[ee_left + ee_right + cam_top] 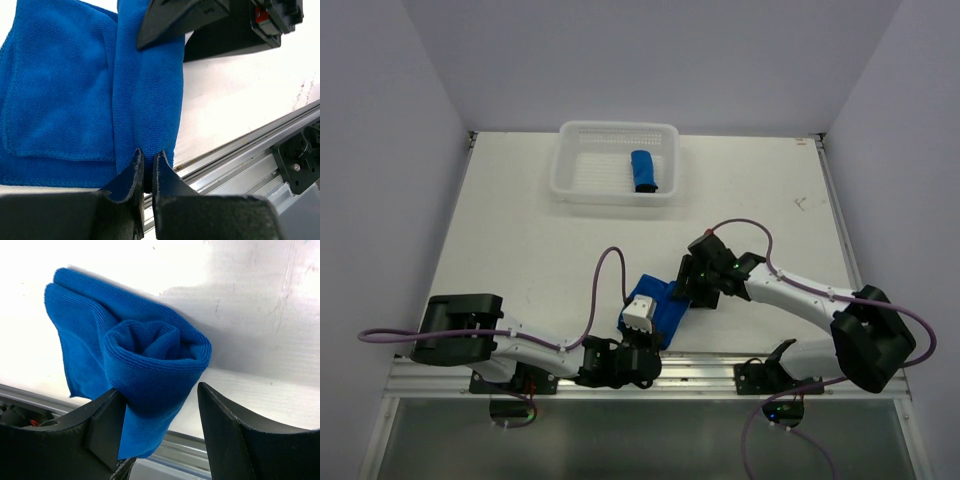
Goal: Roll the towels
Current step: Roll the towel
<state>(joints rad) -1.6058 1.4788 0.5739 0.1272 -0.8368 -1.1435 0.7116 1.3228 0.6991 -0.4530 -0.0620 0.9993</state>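
— Item one?
— Part-rolled towel [660, 305]: royal blue, plain, ribbed pile. One end curled into a loose open tube, rest folded flat. At 6 o'clock on the table [520, 250], close to the front rail. Long axis 8 to 2 o'clock.
— Grips?
— Left gripper [147, 159]: closed tight, pinching a fold at the 8 o'clock end. Right gripper [159, 392]: jaws wide, straddling the curled end, one finger touching cloth, nothing clamped.
— Item two?
— Rolled towel [643, 171]: same blue, tight cylinder, in the right half of the white basket [610, 197] at 12 o'clock. Axis 12 to 6.
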